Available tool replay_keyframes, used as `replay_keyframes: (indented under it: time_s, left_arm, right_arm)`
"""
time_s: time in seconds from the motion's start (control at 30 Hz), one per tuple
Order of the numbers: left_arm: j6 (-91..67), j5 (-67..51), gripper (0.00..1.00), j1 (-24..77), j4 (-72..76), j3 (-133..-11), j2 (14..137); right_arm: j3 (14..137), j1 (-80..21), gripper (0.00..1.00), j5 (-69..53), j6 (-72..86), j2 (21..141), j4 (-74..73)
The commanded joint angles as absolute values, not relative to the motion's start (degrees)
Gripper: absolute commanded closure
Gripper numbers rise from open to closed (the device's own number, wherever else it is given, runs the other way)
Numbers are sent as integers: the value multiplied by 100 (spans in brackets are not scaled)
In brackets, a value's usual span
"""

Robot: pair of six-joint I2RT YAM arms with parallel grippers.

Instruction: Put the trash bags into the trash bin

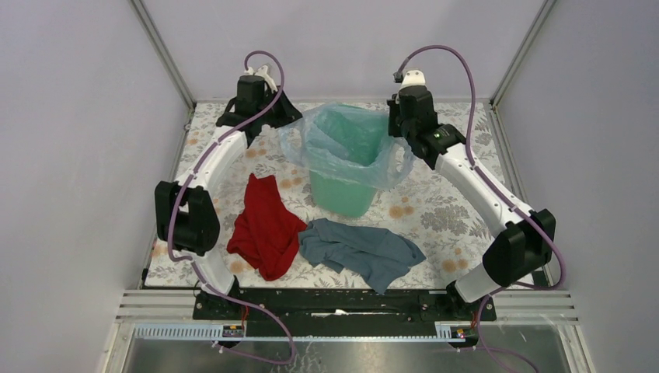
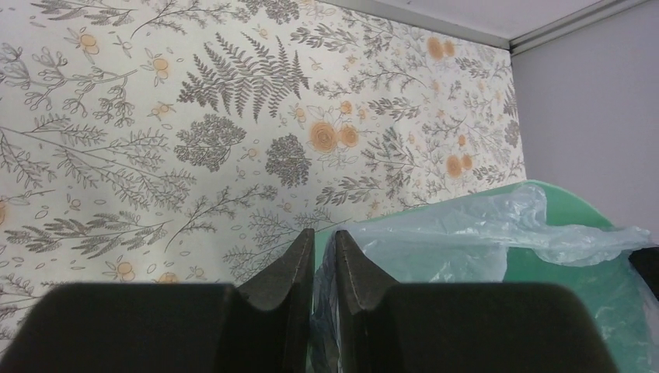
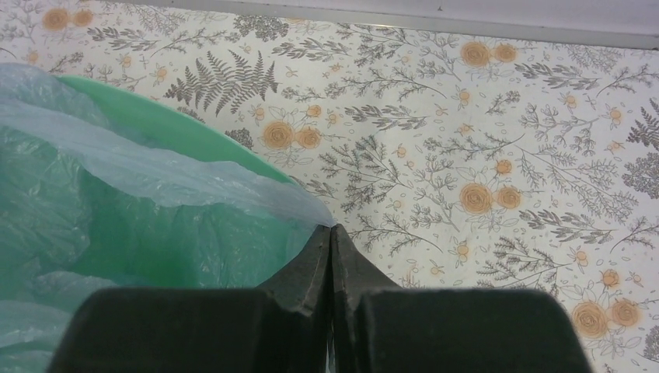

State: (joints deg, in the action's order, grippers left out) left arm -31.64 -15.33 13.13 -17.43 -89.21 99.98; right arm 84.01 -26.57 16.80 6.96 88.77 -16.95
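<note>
The mint-green trash bin [image 1: 342, 194] stands upright at the middle back of the table. The pale-blue translucent trash bag [image 1: 350, 144] hangs inside it with its mouth spread over the rim. My left gripper [image 1: 278, 123] is slightly open at the bag's left edge [image 2: 342, 311] beside the bin rim [image 2: 575, 208]. My right gripper [image 1: 404, 128] is shut on the bag's right edge [image 3: 311, 214], just outside the rim [image 3: 171, 132]. The bag mouth is stretched open.
A red cloth [image 1: 266, 225] lies in front of the bin to the left. A grey-blue cloth [image 1: 361, 249] lies in front to the right. The table has a floral cover [image 1: 443, 210]. Grey walls enclose the back and sides.
</note>
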Motion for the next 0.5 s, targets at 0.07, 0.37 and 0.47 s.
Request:
replay_keyframes:
  time_s: [0.07, 0.37, 0.47]
  left_arm:
    - [-3452, -1785, 81, 1230, -869, -8678, 9475]
    - [-3392, -1383, 51, 1230, -545, -8436, 8971]
    - [-3457, -1595, 63, 1230, -646, -8749, 9329]
  right_arm:
    - [8724, -2568, 91, 1475, 756, 8668, -1919]
    - [8633, -2560, 84, 1811, 713, 8497, -1645]
    - [8356, -2536, 84, 1823, 843, 8507, -1340]
